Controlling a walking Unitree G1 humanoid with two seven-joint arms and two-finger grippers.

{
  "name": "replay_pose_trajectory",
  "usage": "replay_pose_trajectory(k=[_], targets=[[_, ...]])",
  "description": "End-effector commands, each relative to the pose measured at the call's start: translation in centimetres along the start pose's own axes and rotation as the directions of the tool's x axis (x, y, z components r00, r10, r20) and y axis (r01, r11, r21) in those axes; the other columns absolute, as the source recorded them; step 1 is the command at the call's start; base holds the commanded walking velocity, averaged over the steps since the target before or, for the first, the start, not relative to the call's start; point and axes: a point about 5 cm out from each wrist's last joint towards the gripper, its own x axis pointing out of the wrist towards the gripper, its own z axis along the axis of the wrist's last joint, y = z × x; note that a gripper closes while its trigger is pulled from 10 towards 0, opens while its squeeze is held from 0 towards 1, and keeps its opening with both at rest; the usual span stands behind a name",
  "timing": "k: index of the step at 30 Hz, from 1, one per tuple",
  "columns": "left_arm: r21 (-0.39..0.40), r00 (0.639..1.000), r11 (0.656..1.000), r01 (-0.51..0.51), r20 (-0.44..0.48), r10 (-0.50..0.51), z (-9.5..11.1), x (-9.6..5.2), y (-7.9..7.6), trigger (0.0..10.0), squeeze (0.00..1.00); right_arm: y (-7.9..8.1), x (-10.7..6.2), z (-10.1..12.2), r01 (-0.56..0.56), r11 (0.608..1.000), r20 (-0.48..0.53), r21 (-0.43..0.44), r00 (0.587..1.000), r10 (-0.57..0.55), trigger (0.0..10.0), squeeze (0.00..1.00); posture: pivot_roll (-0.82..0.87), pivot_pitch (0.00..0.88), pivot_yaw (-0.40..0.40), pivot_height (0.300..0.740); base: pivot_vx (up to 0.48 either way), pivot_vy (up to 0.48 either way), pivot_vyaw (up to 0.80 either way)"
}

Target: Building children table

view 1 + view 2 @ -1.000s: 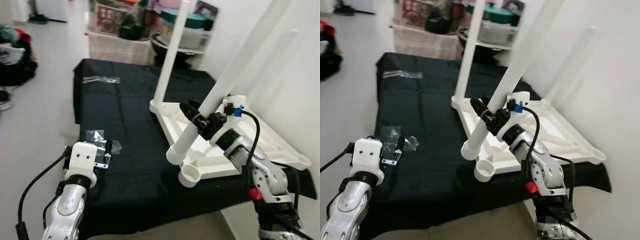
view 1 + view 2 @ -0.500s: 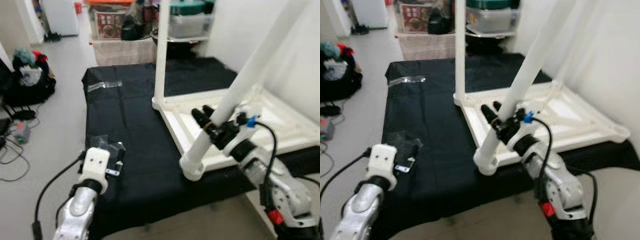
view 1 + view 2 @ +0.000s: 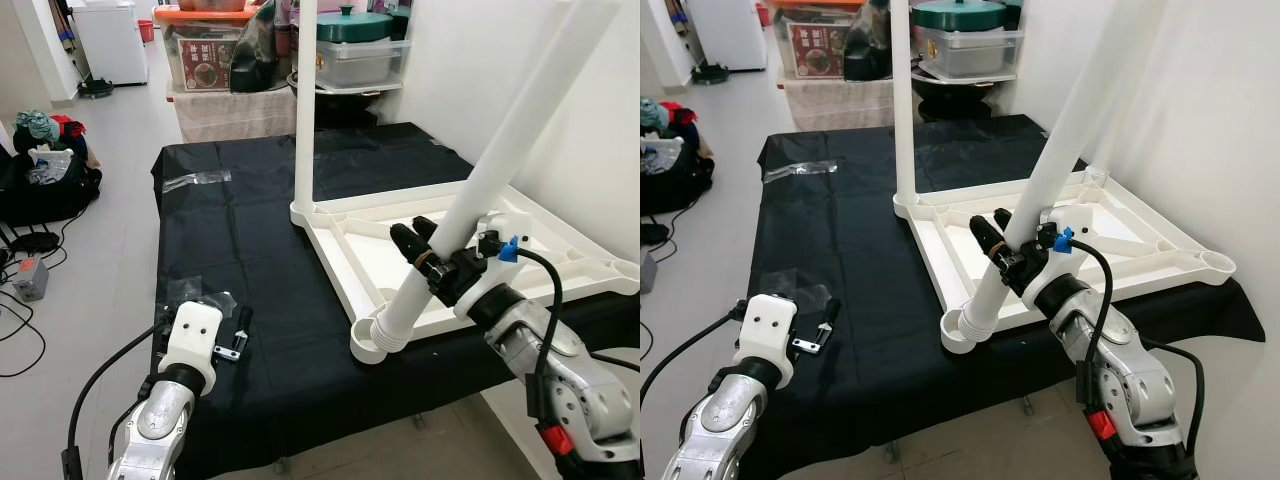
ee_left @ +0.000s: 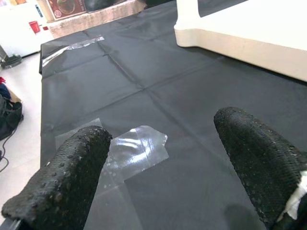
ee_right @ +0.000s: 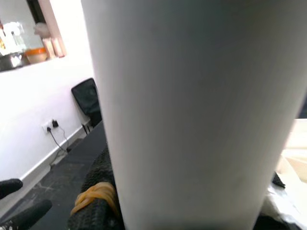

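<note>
- The right gripper (image 3: 428,250) was clamped around a white table leg (image 3: 490,180), low on the tube, with the leg leaning steeply towards the wall.
- The leg's lower end was just beside the near corner socket (image 3: 372,340) of the upturned white tabletop (image 3: 560,245), so the step in hand looked like seating this leg.
- Next, the leg probably needed bringing upright and pressing or twisting home in the socket.
- Another leg (image 3: 305,100) already stood upright at the far corner.
- The left gripper (image 4: 163,158) hung with its fingers wide apart and holding nothing, over the black cloth (image 3: 240,250), above a clear plastic bag (image 4: 136,151).
- The wall close beside the tabletop could hamper swinging the leg.
</note>
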Motion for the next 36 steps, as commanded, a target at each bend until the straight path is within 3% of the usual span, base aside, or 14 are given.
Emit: replay_pose_trajectory(k=[1,10,18,27,36], targets=[[-0.007,1.000,1.000,-0.003,-0.008,0.003,-0.3,0.0,0.0,10.0,0.00,0.2,0.4,-0.4,-0.018,1.000,-0.019,-0.005,1.000,0.018,0.0,0.00,0.04,0.000,-0.079,0.740,0.000,0.000,0.00],[-0.003,1.000,1.000,-0.012,0.001,0.012,-0.1,0.0,0.0,10.0,0.00,0.4,1.7,-0.2,-0.052,0.998,-0.015,-0.027,0.999,0.052,0.0,0.00,0.06,0.000,-0.107,0.740,0.000,-0.068,0.00],[-0.007,1.000,1.000,-0.011,0.004,0.011,-0.2,-0.1,-0.4,10.0,0.00,0.9,2.1,-0.9,-0.054,0.996,-0.027,-0.076,0.998,0.052,0.0,0.00,0.07,0.000,-0.114,0.740,0.000,-0.446,0.80],[-0.045,0.999,0.998,-0.036,0.024,0.037,-0.1,-0.2,-0.3,10.0,0.00,-0.3,2.3,-0.6,-0.007,0.999,-0.004,-0.041,1.000,0.007,0.0,0.00,0.08,0.000,-0.128,0.740,0.000,0.000,0.09],[-0.045,0.998,0.998,-0.046,0.039,0.048,0.3,0.0,0.3,10.0,0.02,-0.1,2.6,-0.5,0.001,0.999,0.029,-0.036,1.000,0.000,0.0,0.00,0.08,0.000,-0.127,0.740,0.345,0.000,0.00]])
